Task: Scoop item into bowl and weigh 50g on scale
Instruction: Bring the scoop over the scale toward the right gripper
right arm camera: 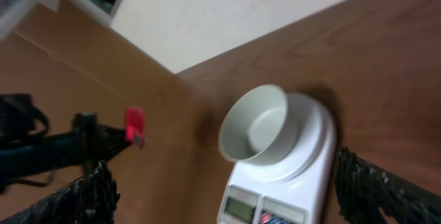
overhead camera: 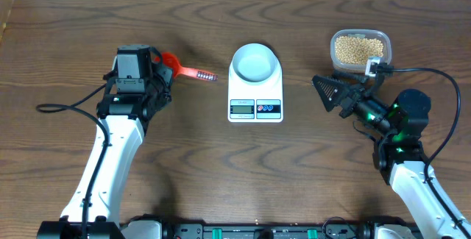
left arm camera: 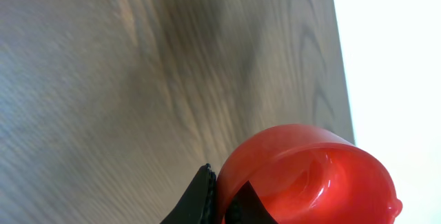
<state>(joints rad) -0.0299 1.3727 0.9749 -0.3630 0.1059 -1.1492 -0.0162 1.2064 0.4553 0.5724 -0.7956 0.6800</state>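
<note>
A white bowl (overhead camera: pixel 255 61) stands empty on the white scale (overhead camera: pixel 255 106) at mid-table. The item, tan beans (overhead camera: pixel 359 48), fills a clear tub at the back right. My left gripper (overhead camera: pixel 160 70) is shut on the rim of a red scoop (overhead camera: pixel 172 62), whose handle points right toward the scale. In the left wrist view the fingers (left arm camera: pixel 204 189) pinch the wall of the scoop (left arm camera: pixel 310 176). My right gripper (overhead camera: pixel 329 92) stands open right of the scale, below the tub, holding nothing. Its wrist view shows the bowl (right arm camera: pixel 255 124) on the scale (right arm camera: pixel 303 176) between its spread fingers.
The clear tub (overhead camera: pixel 385 45) sits close behind the right gripper. Cables trail from both arms over the wooden table (overhead camera: pixel 88 26). The table's far edge meets a pale wall (left arm camera: pixel 393 58).
</note>
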